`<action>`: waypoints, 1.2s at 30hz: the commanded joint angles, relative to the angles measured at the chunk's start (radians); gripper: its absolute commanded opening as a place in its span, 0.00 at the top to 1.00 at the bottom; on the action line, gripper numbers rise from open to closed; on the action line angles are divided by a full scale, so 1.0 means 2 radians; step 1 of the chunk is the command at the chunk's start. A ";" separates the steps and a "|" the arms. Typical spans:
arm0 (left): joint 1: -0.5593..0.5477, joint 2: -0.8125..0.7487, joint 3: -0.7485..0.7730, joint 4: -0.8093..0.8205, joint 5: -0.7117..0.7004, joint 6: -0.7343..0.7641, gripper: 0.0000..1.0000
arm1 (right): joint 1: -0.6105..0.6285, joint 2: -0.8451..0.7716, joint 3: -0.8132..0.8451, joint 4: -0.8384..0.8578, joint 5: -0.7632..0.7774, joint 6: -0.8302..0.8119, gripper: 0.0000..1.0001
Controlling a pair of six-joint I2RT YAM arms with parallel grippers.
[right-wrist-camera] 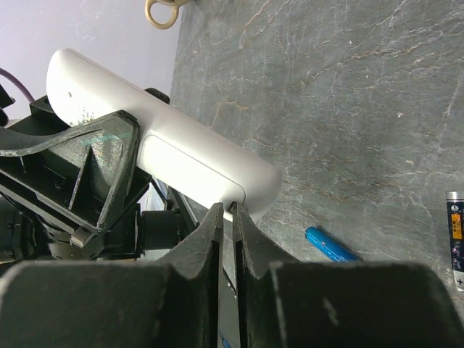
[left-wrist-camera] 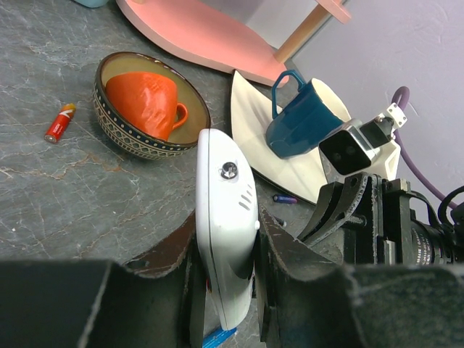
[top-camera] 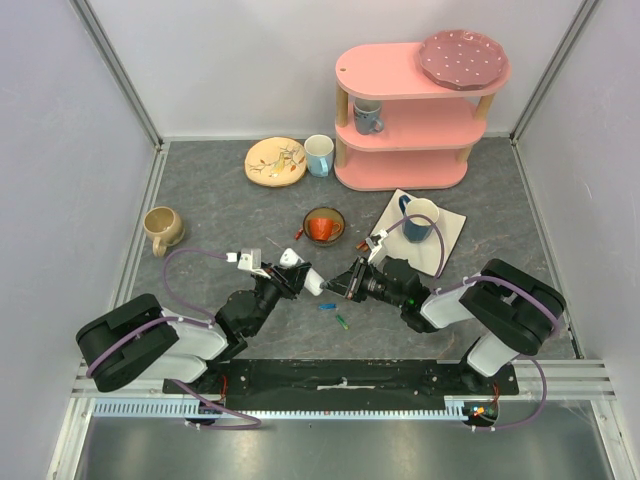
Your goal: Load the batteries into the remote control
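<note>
My left gripper [top-camera: 292, 274] [left-wrist-camera: 228, 225] is shut on the remote control [top-camera: 312, 283] [left-wrist-camera: 226, 210] [right-wrist-camera: 167, 138], a slim white bar held on edge well above the table. My right gripper [top-camera: 342, 284] [right-wrist-camera: 225, 209] faces it from the right. Its jaws stand nearly together, their tips against the rim of the remote's rounded end, and nothing shows between them. Loose batteries lie on the table: a blue one [top-camera: 327, 306] [right-wrist-camera: 330, 245], a green one [top-camera: 343, 322], a dark one [right-wrist-camera: 455, 239], a red one [left-wrist-camera: 59, 122] and a small blue one [left-wrist-camera: 284, 198].
An orange cup in a patterned bowl [top-camera: 323, 226] sits just behind the grippers. A blue mug [top-camera: 420, 220] stands on a white plate [top-camera: 452, 232]. A pink shelf [top-camera: 410, 110] rises at the back right. A beige mug [top-camera: 160, 228], a plate [top-camera: 275, 162] and a cup [top-camera: 318, 155] lie further off.
</note>
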 commanded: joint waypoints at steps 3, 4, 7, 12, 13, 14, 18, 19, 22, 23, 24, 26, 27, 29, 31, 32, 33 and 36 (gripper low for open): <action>-0.003 0.001 -0.010 0.139 0.029 -0.010 0.98 | 0.001 -0.004 0.010 0.047 -0.008 0.004 0.85; -0.004 0.001 -0.010 0.138 0.030 -0.009 0.98 | 0.000 -0.005 0.010 0.047 -0.008 0.003 0.85; -0.004 0.001 -0.008 0.132 0.033 -0.005 0.98 | 0.000 -0.013 0.010 0.036 -0.007 -0.001 0.85; -0.004 -0.001 -0.007 0.119 0.033 0.006 0.98 | 0.000 -0.025 0.013 0.022 -0.005 -0.008 0.85; -0.004 -0.004 -0.006 0.117 0.031 0.010 0.98 | 0.000 -0.026 0.013 0.020 -0.005 -0.009 0.85; -0.004 -0.007 -0.006 0.113 0.030 0.012 0.98 | 0.000 -0.028 0.013 0.019 -0.005 -0.009 0.85; -0.004 -0.019 -0.003 0.090 0.031 0.021 0.98 | 0.000 -0.031 0.013 0.017 -0.005 -0.011 0.85; -0.003 -0.019 -0.003 0.089 0.032 0.022 0.98 | 0.001 -0.031 0.014 0.016 -0.005 -0.011 0.85; -0.004 -0.019 -0.003 0.086 0.035 0.024 0.98 | 0.000 -0.032 0.014 0.015 -0.005 -0.012 0.85; -0.004 -0.019 -0.003 0.086 0.036 0.025 0.98 | 0.000 -0.033 0.014 0.015 -0.004 -0.011 0.85; -0.004 -0.019 -0.002 0.084 0.036 0.028 0.98 | 0.000 -0.034 0.014 0.014 -0.004 -0.011 0.85; -0.004 -0.019 -0.001 0.079 0.039 0.029 0.98 | 0.000 -0.036 0.015 0.013 -0.004 -0.012 0.85; -0.004 -0.021 0.000 0.077 0.040 0.030 0.98 | 0.000 -0.037 0.014 0.011 -0.003 -0.014 0.85; -0.005 -0.022 0.002 0.069 0.043 0.034 0.98 | 0.000 -0.041 0.015 0.007 -0.003 -0.015 0.84; -0.008 -0.024 0.006 0.063 0.045 0.040 0.98 | 0.000 -0.044 0.016 0.004 -0.002 -0.016 0.85; -0.009 -0.024 0.007 0.056 0.045 0.041 0.98 | 0.000 -0.046 0.017 0.003 -0.002 -0.018 0.84; -0.008 -0.025 0.009 0.053 0.045 0.044 0.98 | 0.000 -0.047 0.017 0.001 -0.002 -0.019 0.84; -0.011 -0.027 0.010 0.046 0.043 0.050 0.98 | 0.000 -0.050 0.017 -0.003 -0.001 -0.020 0.84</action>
